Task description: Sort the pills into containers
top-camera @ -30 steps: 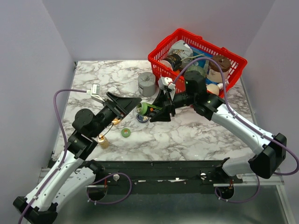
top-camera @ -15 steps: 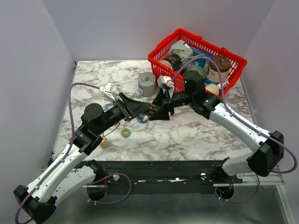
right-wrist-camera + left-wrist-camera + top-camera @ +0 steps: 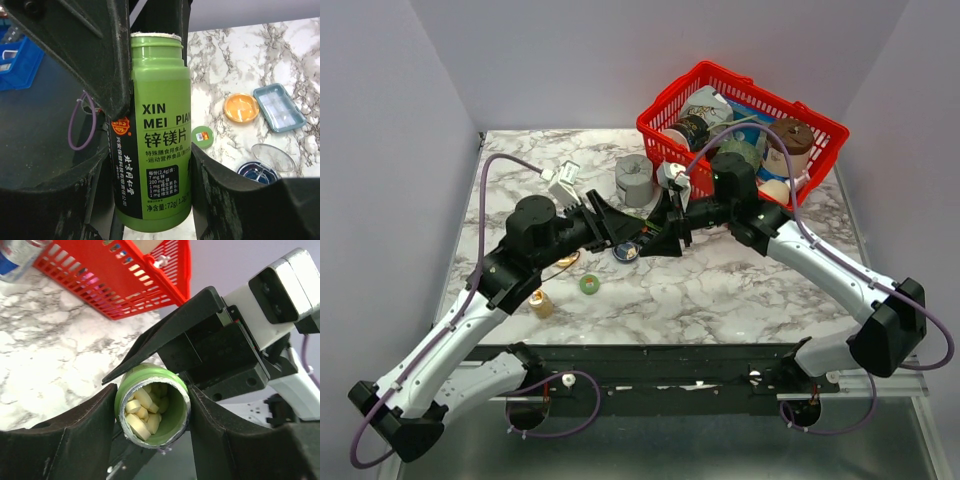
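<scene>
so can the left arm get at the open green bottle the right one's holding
Likely yes: the right tool holds the green bottle with its mouth open, and the left tool flanks that mouth, nothing in between. Whether its fingers touch the rim is unclear.

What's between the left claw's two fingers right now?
The open mouth of the green plastic pill bottle, pale tablets inside; the left wrist view shows it.

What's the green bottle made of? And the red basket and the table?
Green bottle: likely plastic, smooth with a soft sheen. Red basket: looks like plastic or coated wire; an open grid. Table: marble-look top, white with grey veins, maybe only a print.
</scene>
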You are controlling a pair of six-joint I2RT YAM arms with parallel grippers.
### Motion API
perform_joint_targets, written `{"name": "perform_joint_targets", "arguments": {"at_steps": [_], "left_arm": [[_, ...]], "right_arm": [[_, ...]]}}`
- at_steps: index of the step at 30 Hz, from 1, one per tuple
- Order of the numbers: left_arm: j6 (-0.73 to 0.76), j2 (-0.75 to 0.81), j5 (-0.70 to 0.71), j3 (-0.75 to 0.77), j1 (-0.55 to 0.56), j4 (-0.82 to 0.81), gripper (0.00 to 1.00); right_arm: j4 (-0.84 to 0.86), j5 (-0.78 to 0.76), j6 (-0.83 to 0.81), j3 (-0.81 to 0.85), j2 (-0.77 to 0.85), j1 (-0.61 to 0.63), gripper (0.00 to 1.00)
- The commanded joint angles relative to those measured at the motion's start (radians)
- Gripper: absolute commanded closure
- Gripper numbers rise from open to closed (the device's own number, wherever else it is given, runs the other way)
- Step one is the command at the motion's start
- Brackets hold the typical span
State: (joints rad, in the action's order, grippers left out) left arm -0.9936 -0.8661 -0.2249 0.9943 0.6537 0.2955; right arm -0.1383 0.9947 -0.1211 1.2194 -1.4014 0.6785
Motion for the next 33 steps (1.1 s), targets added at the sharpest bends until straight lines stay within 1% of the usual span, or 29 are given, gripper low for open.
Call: {"name": "perform_joint_targets", "arguments": {"at_steps": [1, 2, 3, 4, 5, 6, 7, 8, 10, 11, 12, 17, 18, 20, 21, 23, 25, 26, 27, 29, 30, 31, 32, 33], "left_arm": [[0.119, -0.082, 0.03, 0.136, 0.043, 0.184, 1.0], [0.133, -0.1, 0.038, 0.154, 0.047, 0.204, 1.0], [0.144, -0.135, 0.048, 0.171, 0.052, 0.223, 1.0], [0.153, -0.154, 0.05, 0.202, 0.057, 0.237, 1.0], [0.168, -0.169, 0.053, 0.216, 0.064, 0.263, 1.0], [0.177, -0.2, 0.058, 0.228, 0.069, 0.275, 1.0], [0.187, -0.212, 0.071, 0.251, 0.072, 0.298, 1.0], [0.199, -0.224, 0.079, 0.259, 0.078, 0.307, 1.0], [0.204, -0.243, 0.081, 0.268, 0.08, 0.309, 1.0], [0.205, -0.246, 0.079, 0.27, 0.081, 0.304, 1.0], [0.207, -0.255, 0.076, 0.27, 0.083, 0.301, 1.0], [0.208, -0.266, 0.079, 0.273, 0.087, 0.297, 1.0], [0.21, -0.264, 0.082, 0.273, 0.087, 0.298, 1.0], [0.214, -0.261, 0.088, 0.268, 0.087, 0.303, 1.0], [0.213, -0.26, 0.096, 0.267, 0.087, 0.304, 1.0], [0.211, -0.255, 0.098, 0.257, 0.089, 0.303, 1.0], [0.21, -0.251, 0.099, 0.253, 0.087, 0.3, 1.0], [0.208, -0.249, 0.102, 0.251, 0.087, 0.298, 1.0], [0.208, -0.246, 0.104, 0.251, 0.089, 0.297, 1.0], [0.205, -0.241, 0.121, 0.253, 0.089, 0.294, 1.0], [0.202, -0.232, 0.124, 0.253, 0.087, 0.291, 1.0], [0.197, -0.228, 0.139, 0.251, 0.087, 0.287, 0.98], [0.196, -0.218, 0.15, 0.251, 0.087, 0.28, 0.81], [0.193, -0.199, 0.159, 0.251, 0.087, 0.275, 0.7]], "right_arm": [[-0.064, -0.091, -0.067, 0.032, -0.045, -0.005, 0.69], [-0.072, -0.094, -0.08, 0.038, -0.057, -0.004, 0.68], [-0.076, -0.093, -0.081, 0.042, -0.061, -0.005, 0.63], [-0.078, -0.093, -0.083, 0.042, -0.064, -0.004, 0.62], [-0.08, -0.094, -0.089, 0.043, -0.067, -0.004, 0.57], [-0.081, -0.097, -0.092, 0.042, -0.07, -0.004, 0.56], [-0.083, -0.102, -0.097, 0.04, -0.068, -0.004, 0.51], [-0.083, -0.103, -0.104, 0.038, -0.067, -0.004, 0.5], [-0.081, -0.107, -0.106, 0.034, -0.064, -0.004, 0.42], [-0.08, -0.107, -0.104, 0.034, -0.065, -0.004, 0.42], [-0.075, -0.1, -0.1, 0.034, -0.067, -0.004, 0.39], [-0.05, -0.079, -0.04, 0.04, -0.09, -0.004, 0.37], [-0.041, -0.071, -0.031, 0.038, -0.093, -0.004, 0.34], [-0.031, -0.064, -0.014, 0.037, -0.094, -0.004, 0.34], [-0.021, -0.057, 0.003, 0.034, -0.094, -0.002, 0.31], [-0.009, -0.05, 0.015, 0.031, -0.094, -0.003, 0.31], [0.006, -0.047, 0.031, 0.022, -0.091, -0.004, 0.36], [0.011, -0.047, 0.035, 0.019, -0.09, -0.004, 0.45], [0.017, -0.048, 0.043, 0.015, -0.091, -0.005, 0.6], [0.019, -0.047, 0.044, 0.009, -0.091, -0.004, 0.67], [0.023, -0.038, 0.044, 0.005, -0.093, -0.005, 0.72], [0.026, -0.033, 0.044, -0.004, -0.091, -0.005, 0.74], [0.031, -0.028, 0.044, -0.009, -0.091, -0.005, 0.75], [0.04, -0.019, 0.044, -0.015, -0.088, -0.005, 0.76]]}}
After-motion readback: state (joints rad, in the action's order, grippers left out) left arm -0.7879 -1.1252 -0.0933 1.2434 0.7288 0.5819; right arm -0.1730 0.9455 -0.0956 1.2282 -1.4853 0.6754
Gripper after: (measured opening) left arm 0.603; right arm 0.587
